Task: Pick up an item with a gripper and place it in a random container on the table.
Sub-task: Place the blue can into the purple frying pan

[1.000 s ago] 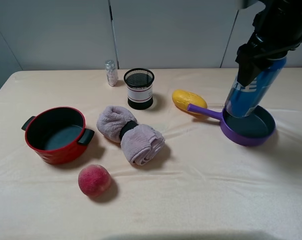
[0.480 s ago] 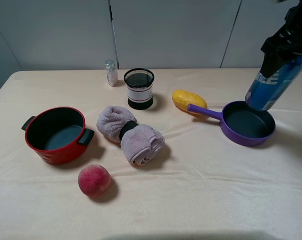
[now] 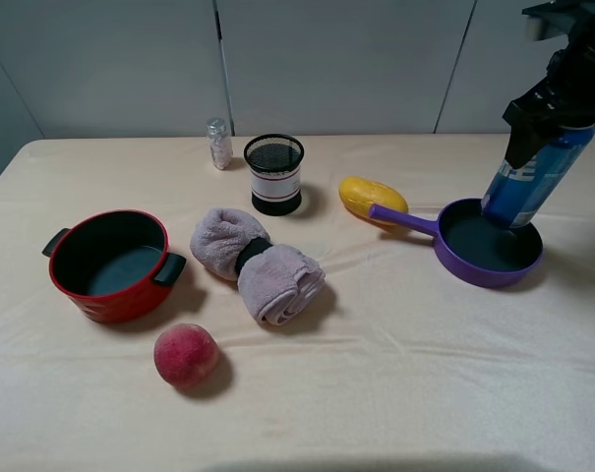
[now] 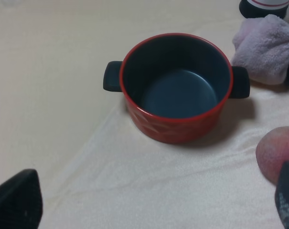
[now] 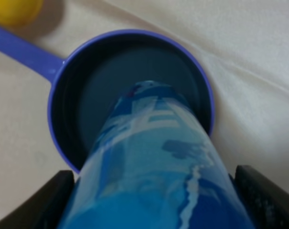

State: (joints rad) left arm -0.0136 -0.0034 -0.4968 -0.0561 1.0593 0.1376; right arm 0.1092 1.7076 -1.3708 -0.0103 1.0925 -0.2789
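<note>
The tall blue can [image 3: 533, 177] is tilted, its lower end over the far right part of the purple frying pan [image 3: 471, 265] on the cream cloth of the table [image 3: 376, 393]. My right gripper [image 3: 553, 106] is shut on the can's upper part. In the right wrist view the can [image 5: 158, 157] fills the space between the black fingers [image 5: 39, 202], with the pan [image 5: 58, 95] below it. I cannot tell whether the can touches the pan. My left gripper [image 4: 151, 200] is open and empty, well away from the red pot [image 4: 175, 124].
A red two-handled pot [image 3: 110, 264], a rolled grey towel [image 3: 258, 264] and a peach [image 3: 186, 356] lie at the left and middle. A black mesh cup [image 3: 274, 174], a small shaker bottle [image 3: 218, 144] and a yellow object [image 3: 372, 197] stand farther back.
My right gripper has carried the can from the pan's left part to the right and up, then back a little down and left. Nothing else has moved.
</note>
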